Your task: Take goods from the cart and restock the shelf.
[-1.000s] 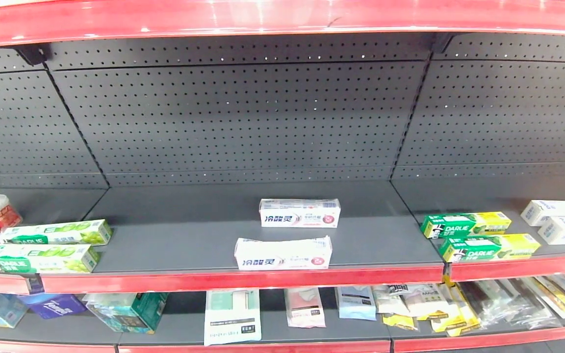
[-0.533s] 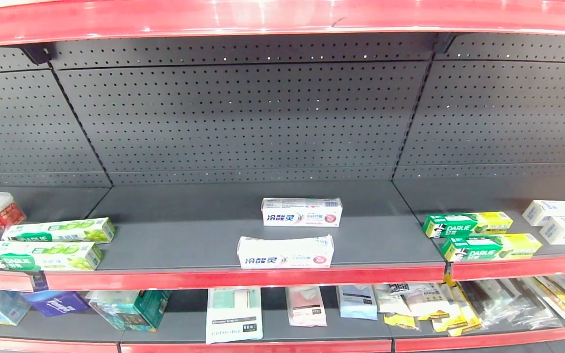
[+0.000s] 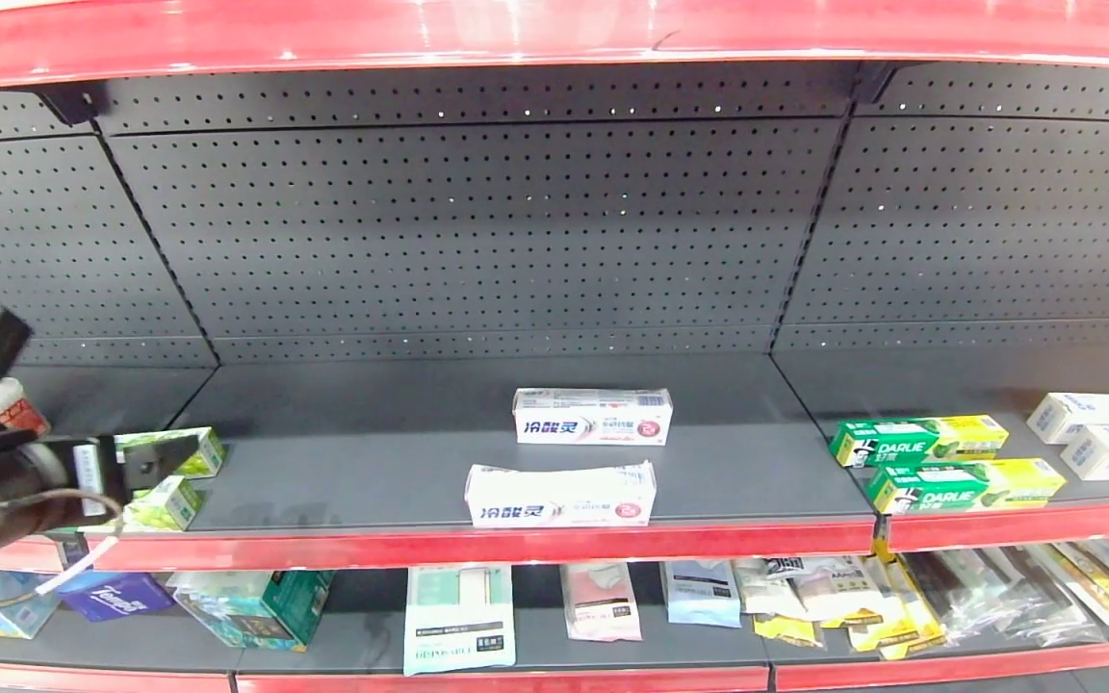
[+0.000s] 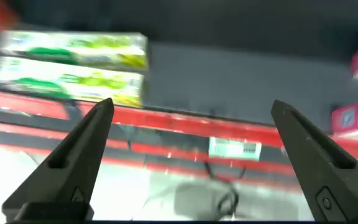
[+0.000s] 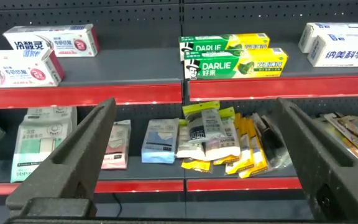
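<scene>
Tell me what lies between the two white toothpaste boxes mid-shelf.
Nothing. In the head view, only bare grey shelf separates the rear box from the front box.

Setting: grey shelf [image 3: 372,452], red front edge.
Centre: two white toothpaste boxes [image 3: 560,496], one behind the other.
Left: left gripper [image 3: 158,456] overlapping green toothpaste boxes [image 3: 162,502].
Right: green-yellow toothpaste boxes [image 3: 964,484].

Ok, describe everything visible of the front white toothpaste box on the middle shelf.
The front white box is a long carton, cardboard by the look, white with blue lettering and a red-pink patch near one end. It lies lengthwise at the front edge of the grey shelf, just behind the red strip. A matching box lies behind it, apart. Only the shelf touches it.
</scene>
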